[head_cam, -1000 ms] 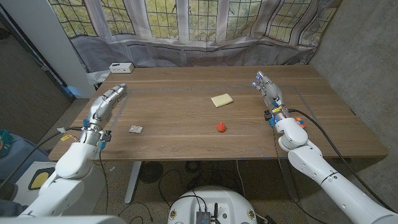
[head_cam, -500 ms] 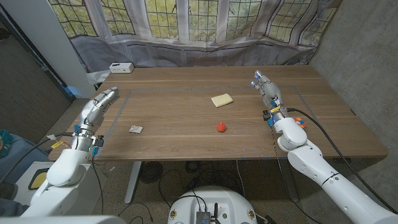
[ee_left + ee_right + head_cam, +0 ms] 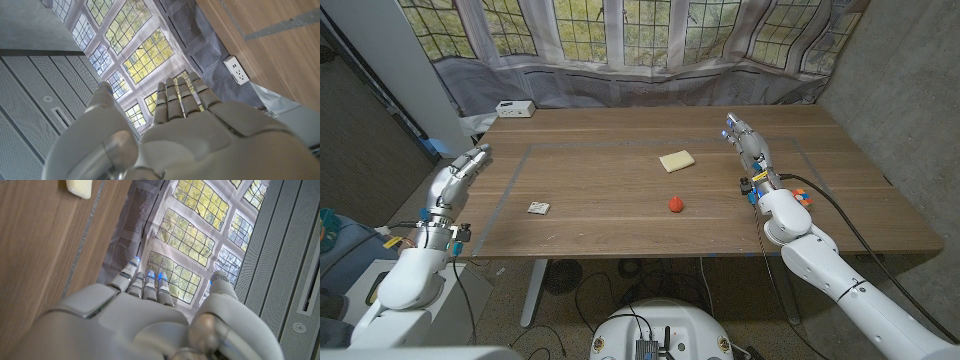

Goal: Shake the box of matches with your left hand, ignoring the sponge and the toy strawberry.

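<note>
Over the table's left edge, the left hand (image 3: 460,170) hovers empty, fingers extended.

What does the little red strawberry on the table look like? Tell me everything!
The toy strawberry is small, round and bright red, too tiny here to show any leaves or seeds. It sits by itself on the wooden table, near the middle and toward the front edge. The yellow sponge lies farther back and the box of matches off to its left. Nothing touches it.
</note>
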{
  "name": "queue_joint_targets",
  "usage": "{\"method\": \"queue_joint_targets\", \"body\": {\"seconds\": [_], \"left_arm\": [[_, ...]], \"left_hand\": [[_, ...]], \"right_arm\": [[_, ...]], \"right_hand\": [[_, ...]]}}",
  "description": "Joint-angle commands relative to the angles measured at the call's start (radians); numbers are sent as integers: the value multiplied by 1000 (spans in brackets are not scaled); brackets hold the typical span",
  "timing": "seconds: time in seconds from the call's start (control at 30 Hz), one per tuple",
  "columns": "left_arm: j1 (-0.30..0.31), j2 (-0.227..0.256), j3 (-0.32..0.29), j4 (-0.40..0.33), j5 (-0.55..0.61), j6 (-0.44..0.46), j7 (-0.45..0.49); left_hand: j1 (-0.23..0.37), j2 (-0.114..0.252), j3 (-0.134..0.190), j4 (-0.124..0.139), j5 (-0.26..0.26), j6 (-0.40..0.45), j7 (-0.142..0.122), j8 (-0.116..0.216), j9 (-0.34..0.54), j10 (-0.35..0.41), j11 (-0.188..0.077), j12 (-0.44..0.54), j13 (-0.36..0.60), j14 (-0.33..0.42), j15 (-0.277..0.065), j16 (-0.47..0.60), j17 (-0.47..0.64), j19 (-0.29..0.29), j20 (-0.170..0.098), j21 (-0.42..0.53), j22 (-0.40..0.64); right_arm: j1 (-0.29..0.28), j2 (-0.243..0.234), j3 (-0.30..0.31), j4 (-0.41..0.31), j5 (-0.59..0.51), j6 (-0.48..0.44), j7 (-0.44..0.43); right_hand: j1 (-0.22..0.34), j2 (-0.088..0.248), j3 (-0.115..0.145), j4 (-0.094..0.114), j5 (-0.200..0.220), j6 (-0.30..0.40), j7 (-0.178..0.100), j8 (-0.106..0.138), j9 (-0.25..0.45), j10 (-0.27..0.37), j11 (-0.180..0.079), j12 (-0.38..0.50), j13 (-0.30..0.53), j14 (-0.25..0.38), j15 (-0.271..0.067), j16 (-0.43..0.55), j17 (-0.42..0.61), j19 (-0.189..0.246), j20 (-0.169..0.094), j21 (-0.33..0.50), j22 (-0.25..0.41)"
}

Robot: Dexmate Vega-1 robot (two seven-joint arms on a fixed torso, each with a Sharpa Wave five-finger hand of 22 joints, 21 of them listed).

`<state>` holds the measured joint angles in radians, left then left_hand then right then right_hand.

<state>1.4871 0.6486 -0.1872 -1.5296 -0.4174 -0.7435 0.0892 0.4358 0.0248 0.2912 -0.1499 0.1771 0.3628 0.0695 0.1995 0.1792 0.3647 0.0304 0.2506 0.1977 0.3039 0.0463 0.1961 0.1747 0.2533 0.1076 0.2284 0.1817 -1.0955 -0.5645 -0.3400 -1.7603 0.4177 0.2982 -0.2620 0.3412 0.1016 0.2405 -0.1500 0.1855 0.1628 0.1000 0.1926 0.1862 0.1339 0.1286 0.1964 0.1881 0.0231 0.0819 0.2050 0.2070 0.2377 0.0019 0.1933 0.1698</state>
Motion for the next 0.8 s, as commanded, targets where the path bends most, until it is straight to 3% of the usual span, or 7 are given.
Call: {"method": "queue_joint_targets", "body": {"seconds": [0.03,0.47,0.67,0.8], "left_arm": [[-47,0,-21,73,102,-9,54],[-22,11,-53,21,299,38,172],[9,-4,-83,-42,397,91,242],[27,-9,-103,-80,467,131,279]], "left_hand": [[3,-7,-3,-1,0,13,1,1,3,12,0,-5,5,12,-5,3,3,13,1,1,2],[38,2,14,-13,5,33,-8,4,4,35,-23,-2,5,28,-20,3,2,25,1,0,2],[114,-12,38,-34,8,64,-26,12,4,70,-63,2,5,59,-43,5,0,48,-4,-1,0],[144,-26,44,-37,11,75,-35,14,5,78,-75,1,5,69,-53,5,0,57,-12,-1,0]], "right_arm": [[-13,-1,1,-34,-30,-28,-38],[-16,6,-8,-37,-40,-31,-40],[-9,11,-14,-25,-43,-22,-33],[-7,15,-15,-18,-42,-15,-31]], "right_hand": [[6,-6,4,5,-1,4,-1,3,2,7,0,2,3,7,4,4,3,5,5,2,2],[7,-6,4,5,-1,5,-1,3,2,7,1,2,3,7,5,4,3,5,7,1,2],[9,-6,5,4,0,5,-2,3,2,8,0,2,3,7,7,4,2,4,9,1,2],[11,-4,6,4,0,5,-1,3,2,8,0,2,3,7,6,3,2,4,9,1,2]]}}
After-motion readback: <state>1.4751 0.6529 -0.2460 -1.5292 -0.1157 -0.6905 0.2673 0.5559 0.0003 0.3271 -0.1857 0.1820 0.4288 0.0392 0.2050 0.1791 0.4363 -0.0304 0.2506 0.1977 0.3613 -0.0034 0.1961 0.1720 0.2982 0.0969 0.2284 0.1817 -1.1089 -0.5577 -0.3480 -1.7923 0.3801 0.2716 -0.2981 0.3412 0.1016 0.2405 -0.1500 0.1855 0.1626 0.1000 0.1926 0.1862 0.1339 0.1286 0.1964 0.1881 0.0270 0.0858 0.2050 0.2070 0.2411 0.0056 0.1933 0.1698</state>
